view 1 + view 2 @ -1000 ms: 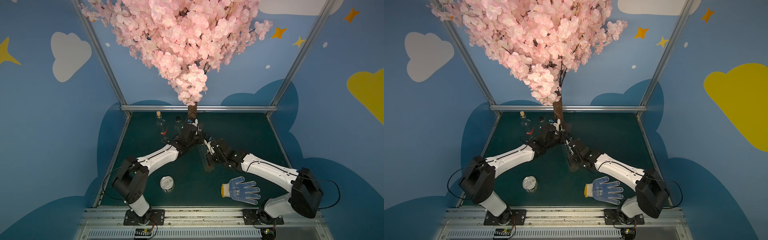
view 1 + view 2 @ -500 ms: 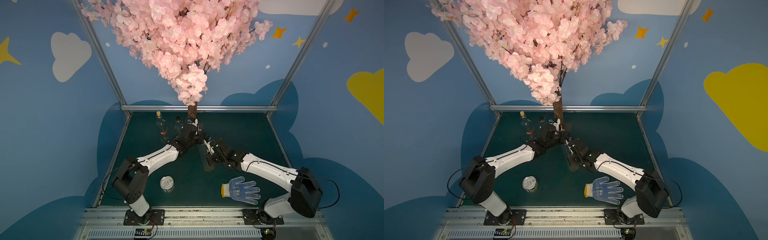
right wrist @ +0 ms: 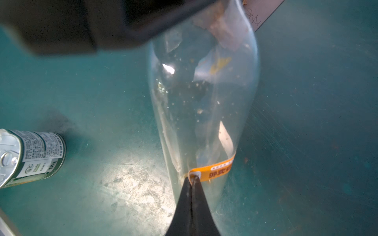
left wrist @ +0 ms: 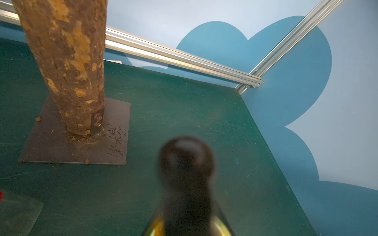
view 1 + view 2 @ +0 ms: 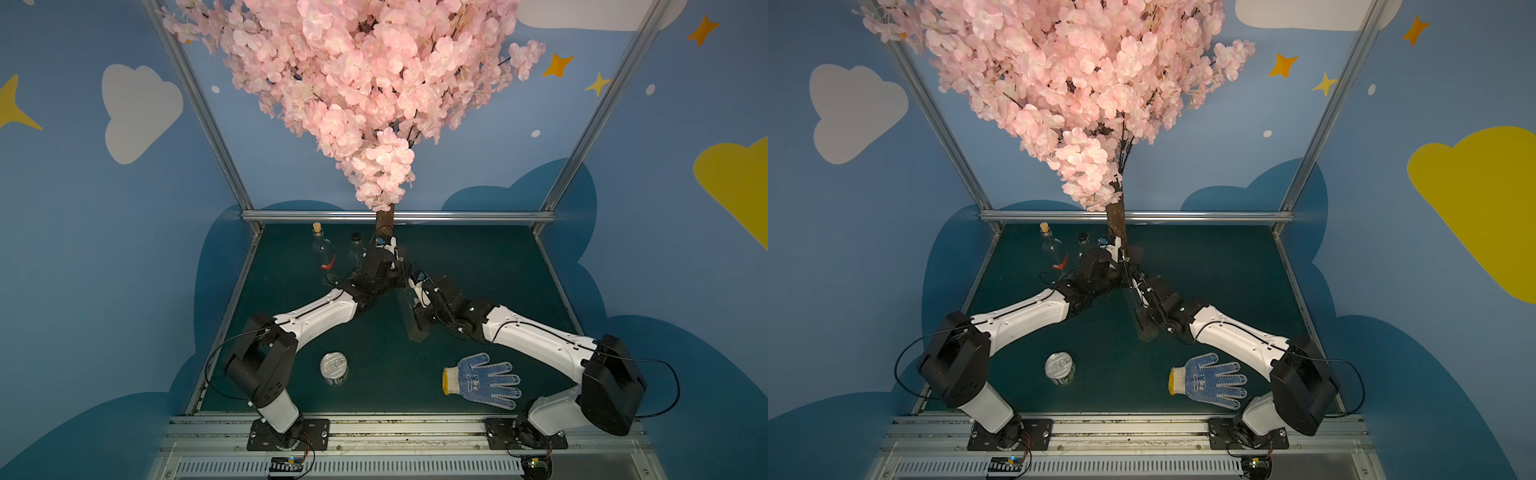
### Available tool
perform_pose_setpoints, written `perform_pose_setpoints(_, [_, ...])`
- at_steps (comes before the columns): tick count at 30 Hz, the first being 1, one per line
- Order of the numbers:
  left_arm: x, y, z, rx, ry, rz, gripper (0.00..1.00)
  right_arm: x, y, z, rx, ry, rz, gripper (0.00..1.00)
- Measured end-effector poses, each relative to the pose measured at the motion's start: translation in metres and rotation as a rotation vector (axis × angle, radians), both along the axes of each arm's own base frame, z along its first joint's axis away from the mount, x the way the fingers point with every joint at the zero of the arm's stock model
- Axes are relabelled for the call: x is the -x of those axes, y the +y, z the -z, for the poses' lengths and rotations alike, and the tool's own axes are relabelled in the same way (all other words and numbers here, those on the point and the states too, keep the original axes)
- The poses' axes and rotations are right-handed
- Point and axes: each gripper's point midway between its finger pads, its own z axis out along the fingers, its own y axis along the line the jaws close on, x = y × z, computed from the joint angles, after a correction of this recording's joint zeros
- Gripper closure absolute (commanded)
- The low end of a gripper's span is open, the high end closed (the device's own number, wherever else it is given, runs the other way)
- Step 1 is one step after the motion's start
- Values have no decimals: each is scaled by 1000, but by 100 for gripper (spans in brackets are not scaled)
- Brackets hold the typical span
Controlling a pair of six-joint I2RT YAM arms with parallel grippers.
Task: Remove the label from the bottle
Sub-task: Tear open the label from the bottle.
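Observation:
A clear glass bottle point(image 5: 409, 309) stands near the middle of the green table, just in front of the tree. Its black cap point(image 4: 186, 157) fills the near part of the left wrist view. My left gripper point(image 5: 399, 279) is shut on the bottle's neck from the left. An orange label point(image 3: 216, 169) wraps the lower part of the bottle point(image 3: 202, 98). My right gripper point(image 3: 193, 178) is shut on the label's loose, curled end, low on the bottle. In both top views the right gripper point(image 5: 1144, 316) reaches in from the right.
A tin can point(image 5: 333, 368) stands front left and also shows in the right wrist view point(image 3: 30, 155). A blue dotted glove point(image 5: 482, 380) lies front right. Two other bottles point(image 5: 322, 253) point(image 5: 356, 249) stand at the back beside the tree trunk point(image 4: 67, 61) on its metal plate point(image 4: 51, 151).

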Motion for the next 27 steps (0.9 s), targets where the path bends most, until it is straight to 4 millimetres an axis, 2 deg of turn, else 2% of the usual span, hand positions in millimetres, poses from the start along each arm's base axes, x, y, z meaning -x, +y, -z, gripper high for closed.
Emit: perform_pose_setpoints(27, [3,-7,-5,-35,-25,33,98,-2,-6,-1,-41,24,4,100])
